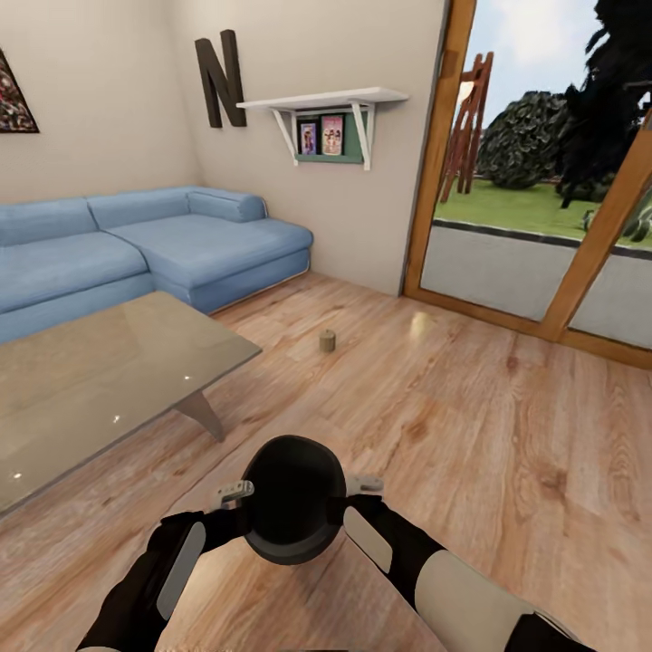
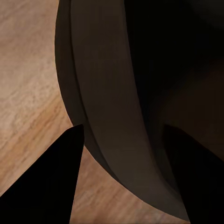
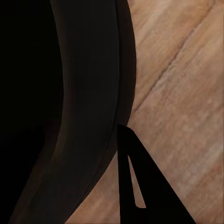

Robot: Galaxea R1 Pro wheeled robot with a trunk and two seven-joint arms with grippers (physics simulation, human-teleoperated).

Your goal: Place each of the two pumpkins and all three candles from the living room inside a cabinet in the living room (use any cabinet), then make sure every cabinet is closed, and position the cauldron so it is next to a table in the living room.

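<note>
The black cauldron [image 1: 294,498] hangs just above the wood floor, low in the head view, mouth turned toward me. My left gripper [image 1: 235,493] is shut on its left rim and my right gripper [image 1: 364,486] on its right rim. In the left wrist view the cauldron wall [image 2: 107,93] runs between two dark fingers [image 2: 46,186]. The right wrist view has one finger [image 3: 135,186] outside the cauldron's wall [image 3: 88,93]. The grey-green table [image 1: 100,380] stands to the left. One beige candle [image 1: 327,340] stands on the floor beyond the cauldron. Pumpkins and cabinet are out of view.
A blue corner sofa [image 1: 136,244] lines the left wall behind the table. A white wall shelf [image 1: 330,113] hangs ahead. Wood-framed glass doors [image 1: 543,181] fill the right side. Open wood floor [image 1: 471,407] stretches ahead and to the right.
</note>
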